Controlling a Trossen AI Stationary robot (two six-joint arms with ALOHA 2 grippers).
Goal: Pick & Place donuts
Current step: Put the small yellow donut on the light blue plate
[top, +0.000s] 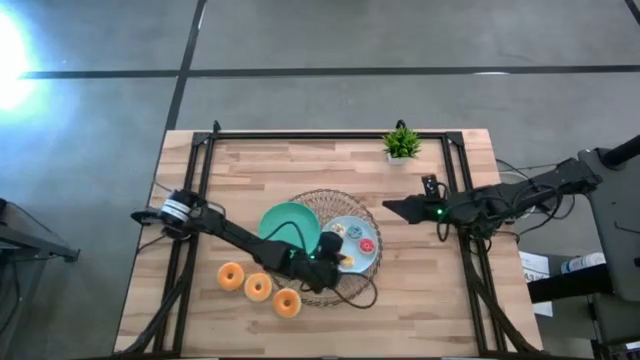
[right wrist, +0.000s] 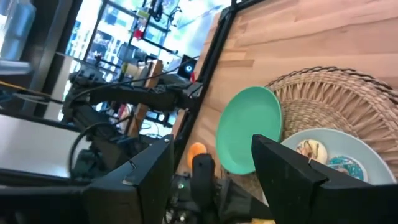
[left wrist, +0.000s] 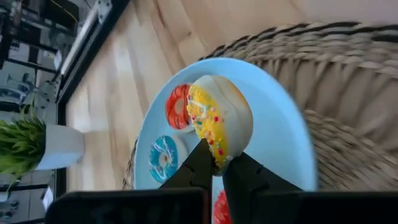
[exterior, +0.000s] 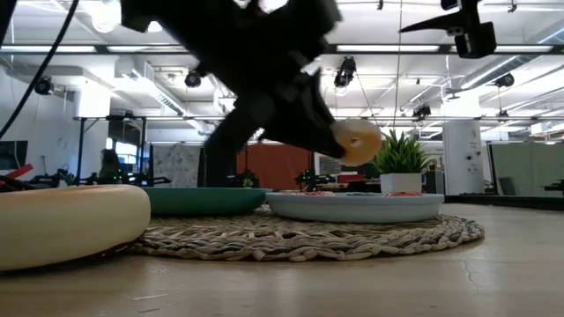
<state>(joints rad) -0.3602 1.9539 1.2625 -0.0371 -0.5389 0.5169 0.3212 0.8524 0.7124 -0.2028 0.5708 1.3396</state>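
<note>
Currently the left gripper [left wrist: 214, 171] is pinched shut on a yellow-frosted donut [left wrist: 219, 121], held by its edge and lifted over the light-blue plate [left wrist: 280, 134], likely for a drop there. A red donut [left wrist: 178, 107] and a blue donut [left wrist: 163, 158] already lie on it. Left arm reaches low across the woven mat [top: 368, 285]. Right gripper [right wrist: 211, 155] waits spread open, holding nothing, right of the mat.

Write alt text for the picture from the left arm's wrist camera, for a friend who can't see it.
The left claw pinches a yellow-frosted donut with sprinkles by its edge, above a light-blue plate. On that plate lie a red donut and a blue donut; the plate sits on a woven mat on a wooden table, with a small potted plant beyond.
</note>
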